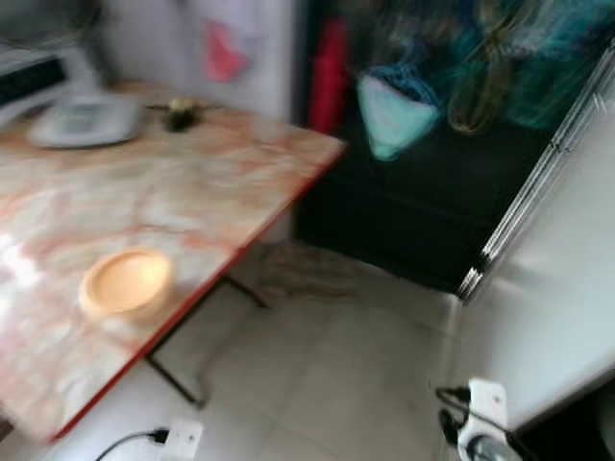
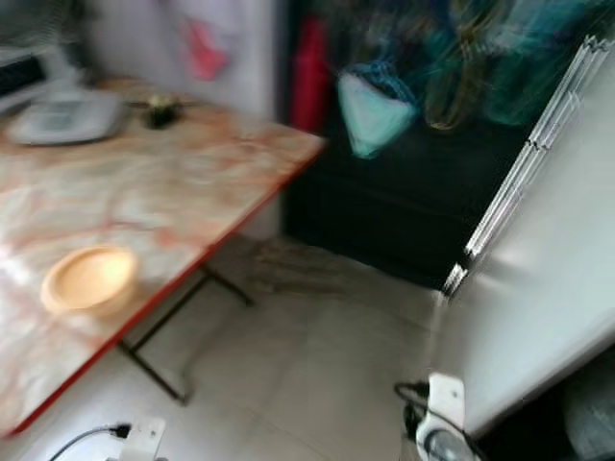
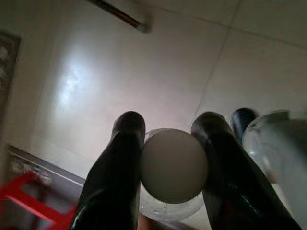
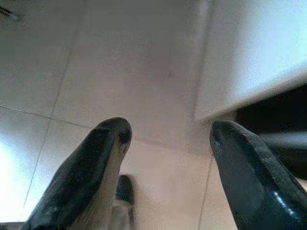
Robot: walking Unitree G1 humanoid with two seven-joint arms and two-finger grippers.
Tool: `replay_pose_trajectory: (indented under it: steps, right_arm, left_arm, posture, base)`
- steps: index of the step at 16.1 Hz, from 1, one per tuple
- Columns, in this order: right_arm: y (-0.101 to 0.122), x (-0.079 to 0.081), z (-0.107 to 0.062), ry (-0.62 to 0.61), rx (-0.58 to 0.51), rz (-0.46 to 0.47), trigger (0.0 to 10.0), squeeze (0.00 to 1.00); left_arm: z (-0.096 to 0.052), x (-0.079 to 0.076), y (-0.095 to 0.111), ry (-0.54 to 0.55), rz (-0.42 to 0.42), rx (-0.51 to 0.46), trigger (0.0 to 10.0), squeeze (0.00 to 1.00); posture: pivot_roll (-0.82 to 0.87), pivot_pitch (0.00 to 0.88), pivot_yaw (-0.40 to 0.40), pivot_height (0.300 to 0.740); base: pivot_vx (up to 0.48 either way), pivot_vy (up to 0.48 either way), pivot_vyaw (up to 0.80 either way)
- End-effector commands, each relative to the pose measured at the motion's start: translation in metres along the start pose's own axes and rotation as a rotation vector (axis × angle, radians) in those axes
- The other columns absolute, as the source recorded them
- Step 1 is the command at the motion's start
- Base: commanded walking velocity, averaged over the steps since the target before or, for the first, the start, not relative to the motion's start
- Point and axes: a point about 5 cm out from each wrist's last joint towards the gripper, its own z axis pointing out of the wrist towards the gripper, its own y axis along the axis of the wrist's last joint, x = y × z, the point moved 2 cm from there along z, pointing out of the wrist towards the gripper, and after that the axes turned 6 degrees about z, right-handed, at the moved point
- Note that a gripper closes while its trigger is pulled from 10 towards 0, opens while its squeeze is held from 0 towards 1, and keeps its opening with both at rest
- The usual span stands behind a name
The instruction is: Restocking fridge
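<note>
A: What's the biggest thing on your head feed?

B: I see the desk, a marbled orange-and-white top with a red edge and dark legs, filling my nine to eleven o'clock. The picture is blurred. At three o'clock stands a white fridge, its side toward me, with a metal strip along its edge. Between them lies pale tiled floor, and at twelve o'clock a dark opening with teal and red cloth hanging in it.

A: And on the desk?

B: A shallow tan bowl near the front edge at nine o'clock. A flat white scale at the far corner, eleven o'clock, with a small dark item just beside it; too blurred for me to name.

A: Anything on the floor?

B: The white piece with a black cord at seven o'clock is part of my left arm, not a thing on the floor. The other white piece, with black cords at five o'clock, is my right gripper.

A: The hands?

B: My left hand is clamped on a clear container with a pale round lid; both fingers touch its sides, above floor tiles. My right hand is spread wide, nothing between its fingers, over the floor by the fridge's bottom corner.
</note>
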Motion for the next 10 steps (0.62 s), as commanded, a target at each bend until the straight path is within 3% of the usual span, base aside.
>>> replay_pose_trajectory:
  steps: [1, 10]
  right_arm:
    - [-0.0041, -0.0024, -0.0006, -0.007, 0.017, -0.002, 10.0, 0.00]
    - [-0.0041, -0.0024, -0.0006, -0.007, 0.017, -0.002, 10.0, 0.00]
  left_arm:
    - [0.0002, 0.0007, -0.0003, -0.001, 0.012, 0.006, 10.0, 0.00]
    - [0.0002, 0.0007, -0.0003, -0.001, 0.012, 0.006, 10.0, 0.00]
  posture:
    - [0.09, 0.000, 0.008, 0.740]
    - [0.09, 0.000, 0.008, 0.740]
  base:
    - [0.000, 0.000, -0.80]
    - [0.000, 0.000, -0.80]
